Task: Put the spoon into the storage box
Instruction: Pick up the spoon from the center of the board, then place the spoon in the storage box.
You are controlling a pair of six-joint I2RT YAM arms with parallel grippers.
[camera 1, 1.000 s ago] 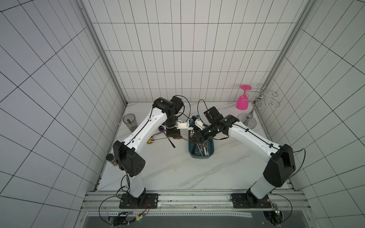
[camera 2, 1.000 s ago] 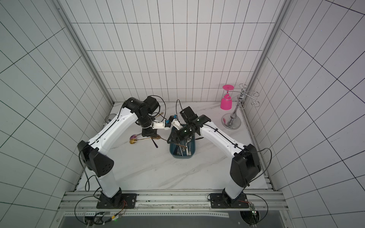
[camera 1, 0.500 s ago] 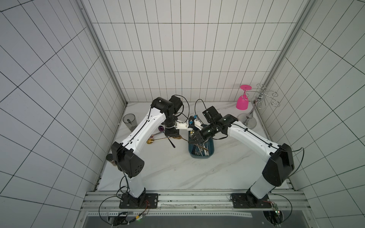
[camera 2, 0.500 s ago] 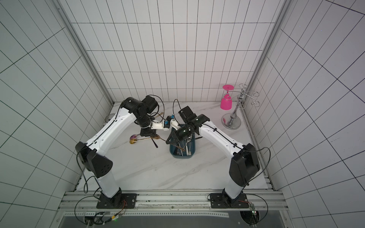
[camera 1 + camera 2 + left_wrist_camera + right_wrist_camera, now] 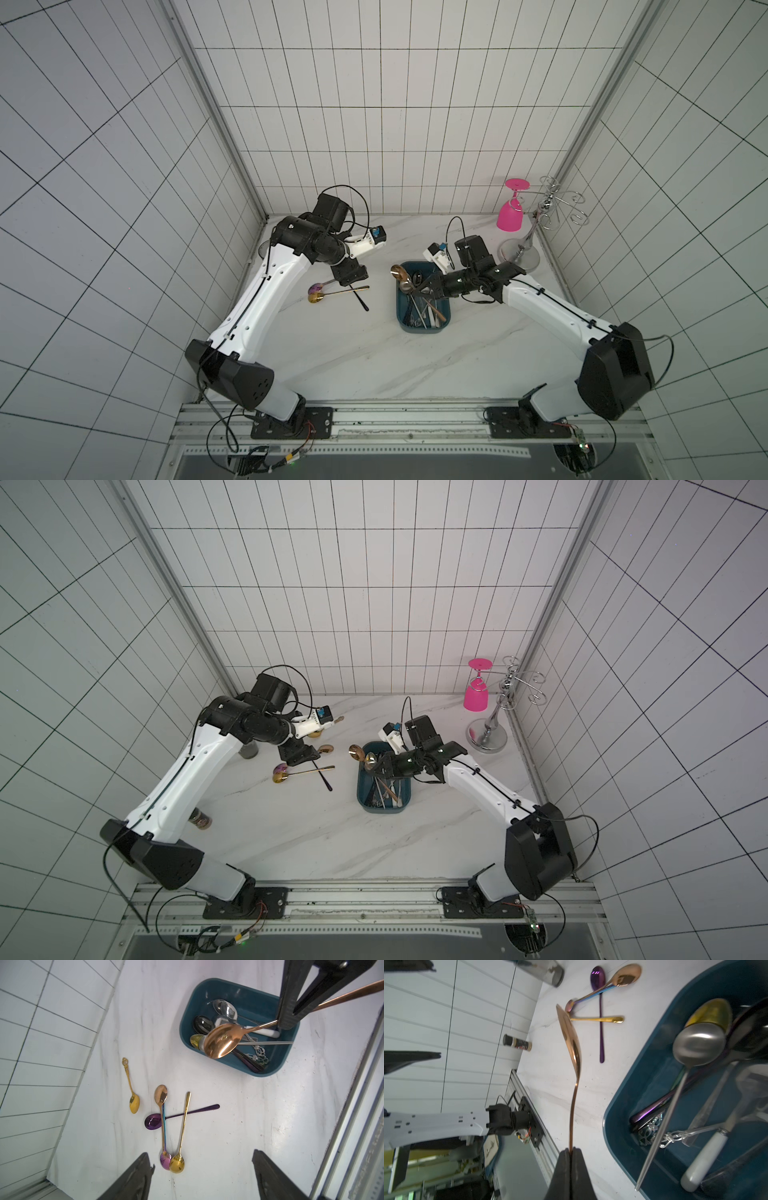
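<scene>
Pinching the handle of a rose-gold spoon [image 5: 572,1043] between jaws pressed tightly together, the right gripper [image 5: 570,1150] is holding it in the air above the table [image 5: 353,353]. In a top view the spoon's bowl is hanging over the 11 o'clock corner of the teal storage box [image 5: 424,330], which is carrying other cutlery. The left gripper [image 5: 200,1153], jaws spread wide and empty, is hovering above loose spoons [image 5: 182,1126] lying at 9 o'clock from the box, apart from it. A pink glass [image 5: 510,214] is hanging upside down on a wire rack [image 5: 552,203] at 2 o'clock.
</scene>
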